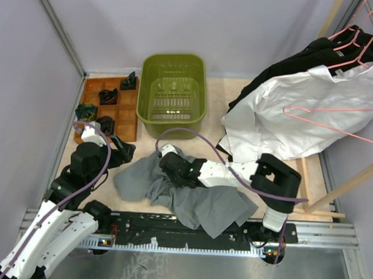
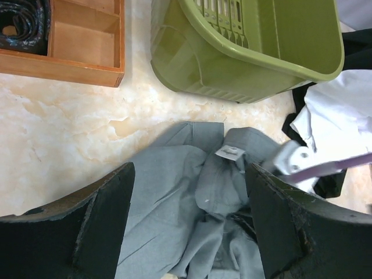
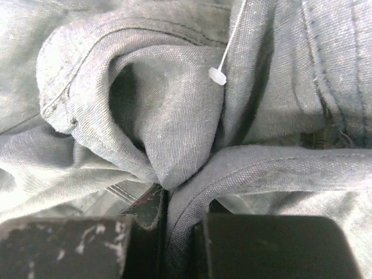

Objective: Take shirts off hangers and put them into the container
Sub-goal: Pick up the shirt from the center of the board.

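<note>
The left gripper hangs wide open and empty, in front of the tub toward its left. The right gripper is pinched shut on a fold of the grey shirt, crumpled just in front of the tub. With the grasp made, the next move probably calls for lifting high enough that trailing cloth clears the rim. Right of the tub, a white shirt hangs on a pink hanger.

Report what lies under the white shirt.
A black shirt shows beneath the white shirt, along its upper and left edges. How far it runs underneath is covered.
</note>
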`<state>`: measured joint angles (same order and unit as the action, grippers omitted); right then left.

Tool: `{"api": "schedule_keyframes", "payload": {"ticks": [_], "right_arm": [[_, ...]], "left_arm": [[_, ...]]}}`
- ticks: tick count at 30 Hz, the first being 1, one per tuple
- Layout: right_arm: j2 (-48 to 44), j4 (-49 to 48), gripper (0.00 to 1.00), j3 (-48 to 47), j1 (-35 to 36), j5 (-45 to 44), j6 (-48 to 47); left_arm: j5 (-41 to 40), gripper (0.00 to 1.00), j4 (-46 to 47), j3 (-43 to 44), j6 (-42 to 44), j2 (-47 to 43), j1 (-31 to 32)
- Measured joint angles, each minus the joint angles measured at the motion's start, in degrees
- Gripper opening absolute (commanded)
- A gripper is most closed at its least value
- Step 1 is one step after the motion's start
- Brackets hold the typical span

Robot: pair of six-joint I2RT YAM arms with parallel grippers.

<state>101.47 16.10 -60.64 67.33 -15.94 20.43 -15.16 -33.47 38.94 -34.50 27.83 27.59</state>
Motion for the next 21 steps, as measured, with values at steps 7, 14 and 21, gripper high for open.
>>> {"api": "schedule_keyframes", "payload": {"ticks": [7,14,21], "right_arm": [[-19.3,-0.79,0.0,0.13,0.17,1.79,-5.68],[-32.65,-6.38,0.0,-6.43,0.33,-4.26,-13.92],[-27.82,-9.57,0.0,-17.0,0.33,-17.79,-22.75]], "left_arm": [[-0.28,0.82,0.07,-1.03,-0.26,-0.72,0.0],[-0.96,0.84,0.07,-1.09,-0.81,-1.4,0.0],[-0.9,0.84,0.11,-1.53,-1.36,-1.57,0.0]]}}
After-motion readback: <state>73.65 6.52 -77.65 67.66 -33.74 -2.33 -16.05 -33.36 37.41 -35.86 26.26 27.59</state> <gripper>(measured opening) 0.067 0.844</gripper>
